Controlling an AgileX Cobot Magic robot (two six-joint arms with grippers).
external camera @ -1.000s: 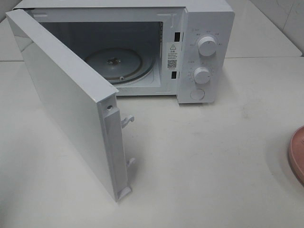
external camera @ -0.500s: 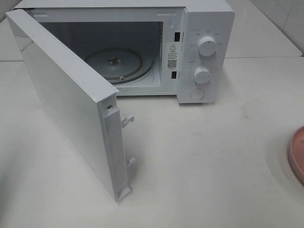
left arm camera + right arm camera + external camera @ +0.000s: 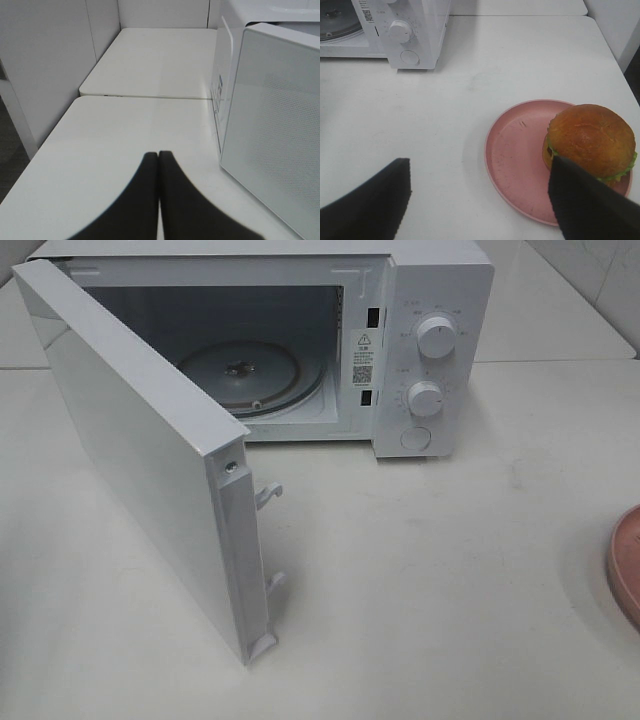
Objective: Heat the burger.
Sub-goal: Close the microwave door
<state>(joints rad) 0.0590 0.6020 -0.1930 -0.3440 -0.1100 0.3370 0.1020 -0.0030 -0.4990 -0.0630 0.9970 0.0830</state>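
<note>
Two hands idle: left hand [image 3: 159,165] pressed together beside microwave [image 3: 440,300], right hand [image 3: 480,200] spread near burger [image 3: 592,140] on pink plate [image 3: 515,165]. No change vs. prior frames; door [image 3: 140,460] open, loading pending.

In the high view the plate [image 3: 627,565] is cut by the edge, and the burger [image 3: 592,140] lies out of frame. The right hand's finger [image 3: 585,205] covers the burger's lower side.
</note>
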